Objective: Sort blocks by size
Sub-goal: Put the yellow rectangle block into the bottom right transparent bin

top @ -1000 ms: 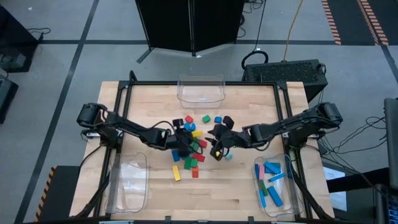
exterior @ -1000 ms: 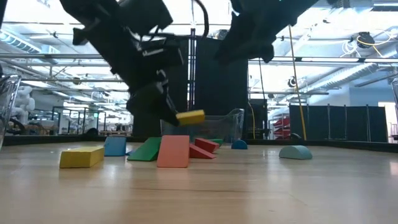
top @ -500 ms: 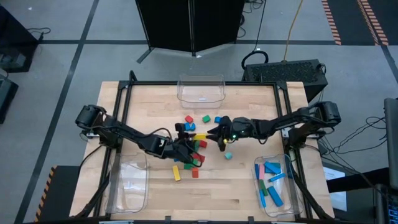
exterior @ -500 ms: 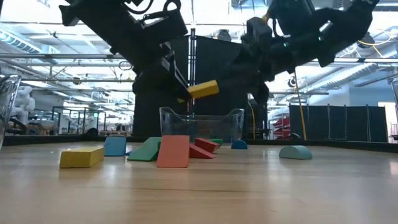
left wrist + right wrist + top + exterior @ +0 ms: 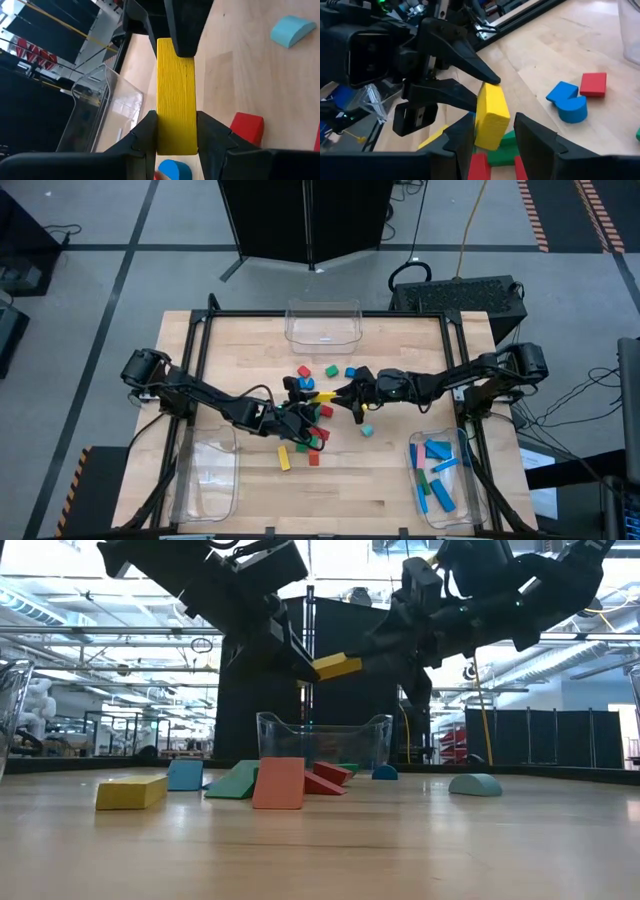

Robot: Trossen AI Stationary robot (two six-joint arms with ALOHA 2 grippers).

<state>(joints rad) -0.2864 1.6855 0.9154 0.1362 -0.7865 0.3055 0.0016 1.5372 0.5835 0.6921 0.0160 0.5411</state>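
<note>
One yellow block [image 5: 176, 100] between two grippers' fingers [image 5: 143, 136].

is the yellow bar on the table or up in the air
In the air: the yellow bar hangs above the table, held between the left gripper and right gripper.

Yellow bar [image 5: 337, 666] aloft, tilted; other blocks [image 5: 312, 442] scattered mid-table.

Three clear plastic bins on the wooden table [image 5: 400, 495]: one empty at 12 o'clock [image 5: 323, 323], one at 7 o'clock [image 5: 205, 477], one at 4 o'clock [image 5: 443, 476].
</note>
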